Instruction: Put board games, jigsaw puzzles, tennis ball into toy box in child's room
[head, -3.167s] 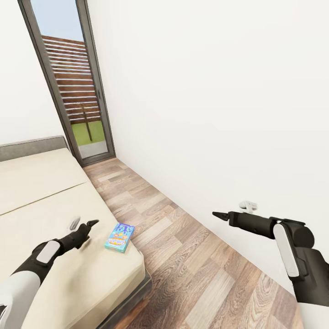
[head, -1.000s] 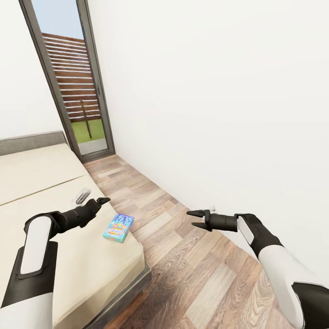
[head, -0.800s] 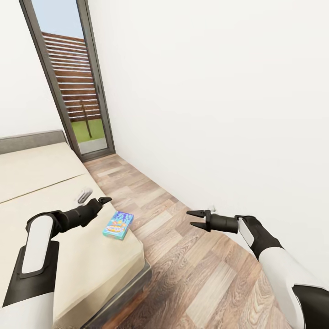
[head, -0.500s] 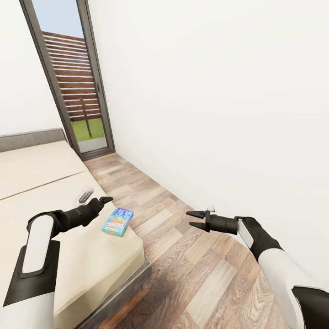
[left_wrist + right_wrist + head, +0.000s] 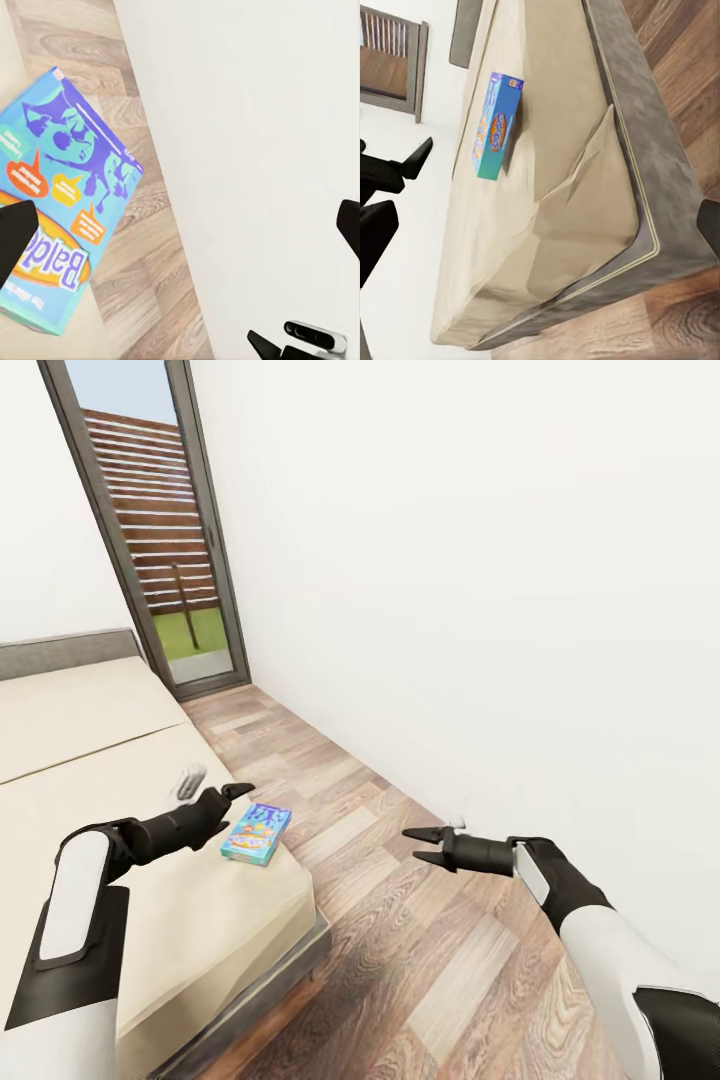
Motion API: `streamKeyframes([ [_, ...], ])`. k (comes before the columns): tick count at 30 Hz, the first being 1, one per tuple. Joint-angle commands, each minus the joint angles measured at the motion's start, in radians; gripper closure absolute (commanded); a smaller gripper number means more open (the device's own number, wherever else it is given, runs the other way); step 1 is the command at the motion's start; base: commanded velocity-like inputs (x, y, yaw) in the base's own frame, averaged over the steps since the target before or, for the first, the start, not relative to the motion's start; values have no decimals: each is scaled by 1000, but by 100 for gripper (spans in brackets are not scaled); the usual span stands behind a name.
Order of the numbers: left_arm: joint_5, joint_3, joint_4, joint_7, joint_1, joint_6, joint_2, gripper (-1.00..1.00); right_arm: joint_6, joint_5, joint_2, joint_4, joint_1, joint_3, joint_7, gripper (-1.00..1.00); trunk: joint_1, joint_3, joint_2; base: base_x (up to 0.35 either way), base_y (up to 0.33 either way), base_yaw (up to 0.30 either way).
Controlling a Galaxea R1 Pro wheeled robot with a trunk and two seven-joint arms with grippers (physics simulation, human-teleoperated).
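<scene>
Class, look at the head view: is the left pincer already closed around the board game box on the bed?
No. The left pincer hangs open just beside the board game box, which lies flat and free on the bed near its edge.

Head camera high over bed (image 5: 150, 880) and floor; both wrist cameras close, sharing the board game (image 5: 60, 210).

Even, bright daylight-toned rendering, sharp in all three views.

The white wall (image 5: 480, 560) is nearly blown out, without texture. Daylight shows through the glass door (image 5: 160, 540). Shadows are soft and faint: a thin dark band under the bed (image 5: 150, 900) edge. Head view bends straight lines toward its edges. No blur or glare on the wood floor (image 5: 420, 940).
</scene>
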Motion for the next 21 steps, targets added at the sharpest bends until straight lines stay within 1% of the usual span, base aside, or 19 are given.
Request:
streamKeyframes([
  [1,29,2,-1,10,0,3,1,-100,4,-1,2,-1,0,-2,-3,-100,0,-1,0,0,0,0],
  [2,46,2,-1,10,0,3,1,-100,3,-1,4,-2,1,-2,-7,-100,0,-1,0,0,0,0],
  [3,46,2,-1,10,0,3,1,-100,3,-1,4,-2,1,-2,-7,-100,0,-1,0,0,0,0],
  [4,62,3,-1,10,0,3,1,-100,3,-1,5,-4,2,-2,-10,-100,0,-1,0,0,0,0],
  [5,62,3,-1,10,0,3,1,-100,3,-1,5,-4,2,-2,-10,-100,0,-1,0,0,0,0],
  [7,94,4,-1,10,1,2,2,-100,2,-1,8,-6,3,-2,-15,-100,0,-1,0,0,0,0],
  [8,94,4,-1,10,1,2,2,-100,2,-1,8,-6,3,-2,-15,-100,0,-1,0,0,0,0],
  [10,127,4,-1,10,2,2,3,-100,2,-1,9,-8,4,-2,-18,-100,0,-1,0,0,0,13],
  [11,127,4,-1,10,2,2,3,-100,2,-1,9,-8,4,-2,-18,-100,0,-1,0,0,0,22],
  [13,162,5,-1,10,3,2,3,-100,1,-1,10,-9,4,-1,-19,-100,0,-1,0,0,0,75],
  [14,162,5,-1,10,3,2,3,-100,1,-1,10,-9,4,-1,-19,-100,0,-1,0,0,0,96],
  [15,178,5,-1,10,3,2,3,-100,1,-1,10,-10,5,-1,-20,-100,0,-1,0,0,0,131],
  [16,178,5,-1,10,3,2,3,-100,1,-1,10,-10,5,-1,-20,-100,0,0,0,0,0,131],
  [18,204,5,-1,10,4,2,3,-100,1,-1,10,-11,5,-2,-21,-100,0,0,0,0,0,173],
  [21,213,5,-1,10,4,2,3,-100,1,-1,10,-12,5,-2,-21,-100,0,1,0,0,0,198],
])
